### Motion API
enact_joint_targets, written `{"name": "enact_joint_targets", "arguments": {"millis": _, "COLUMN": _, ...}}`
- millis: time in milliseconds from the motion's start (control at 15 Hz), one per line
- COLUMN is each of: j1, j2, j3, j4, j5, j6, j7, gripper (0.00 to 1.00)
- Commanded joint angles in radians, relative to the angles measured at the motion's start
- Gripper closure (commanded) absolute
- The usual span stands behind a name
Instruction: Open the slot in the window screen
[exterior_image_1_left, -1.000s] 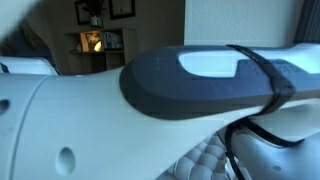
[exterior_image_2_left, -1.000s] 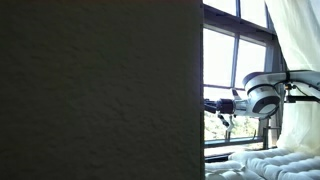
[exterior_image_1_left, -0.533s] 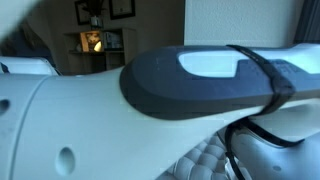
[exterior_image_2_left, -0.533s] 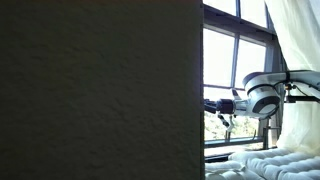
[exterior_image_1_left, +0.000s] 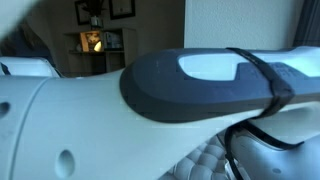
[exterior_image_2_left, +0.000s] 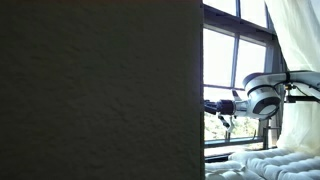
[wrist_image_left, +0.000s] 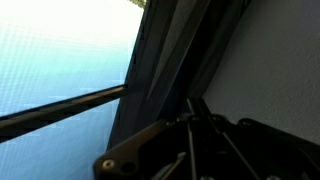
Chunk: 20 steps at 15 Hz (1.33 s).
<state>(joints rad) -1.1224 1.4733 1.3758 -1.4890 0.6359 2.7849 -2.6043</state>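
The gripper (exterior_image_2_left: 222, 113) is up at the window screen (exterior_image_2_left: 222, 68), three o'clock in an exterior view, jaws together, nothing visibly clamped. The slot is too small to spot. Engaging step, I reckon; next, catch its edge and slide.

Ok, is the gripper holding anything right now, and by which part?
Cannot be told. The gripper is shut near the window screen, but its tips are dark in the wrist view and tiny in an exterior view; no grasped part shows.
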Motion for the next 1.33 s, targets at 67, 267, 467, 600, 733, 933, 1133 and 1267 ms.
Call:
{"name": "enact_joint_targets", "arguments": {"millis": 67, "j1": 0.0, "j2": 0.0, "j3": 0.0, "j4": 0.0, "j5": 0.0, "j6": 0.0, "j7": 0.0, "gripper": 0.99}}
{"name": "enact_joint_targets", "arguments": {"millis": 267, "j1": 0.0, "j2": 0.0, "j3": 0.0, "j4": 0.0, "j5": 0.0, "j6": 0.0, "j7": 0.0, "gripper": 0.99}}
{"name": "enact_joint_targets", "arguments": {"millis": 467, "j1": 0.0, "j2": 0.0, "j3": 0.0, "j4": 0.0, "j5": 0.0, "j6": 0.0, "j7": 0.0, "gripper": 0.99}}
{"name": "enact_joint_targets", "arguments": {"millis": 600, "j1": 0.0, "j2": 0.0, "j3": 0.0, "j4": 0.0, "j5": 0.0, "j6": 0.0, "j7": 0.0, "gripper": 0.99}}
{"name": "enact_joint_targets", "arguments": {"millis": 733, "j1": 0.0, "j2": 0.0, "j3": 0.0, "j4": 0.0, "j5": 0.0, "j6": 0.0, "j7": 0.0, "gripper": 0.99}}
{"name": "enact_joint_targets", "arguments": {"millis": 933, "j1": 0.002, "j2": 0.0, "j3": 0.008, "j4": 0.01, "j5": 0.004, "j6": 0.003, "j7": 0.0, "gripper": 1.0}}
{"name": "enact_joint_targets", "arguments": {"millis": 1133, "j1": 0.011, "j2": 0.0, "j3": 0.035, "j4": 0.052, "j5": -0.027, "j6": 0.022, "j7": 0.0, "gripper": 1.0}}
{"name": "enact_joint_targets", "arguments": {"millis": 1267, "j1": 0.014, "j2": 0.0, "j3": 0.051, "j4": 0.077, "j5": -0.062, "j6": 0.025, "j7": 0.009, "gripper": 1.0}}
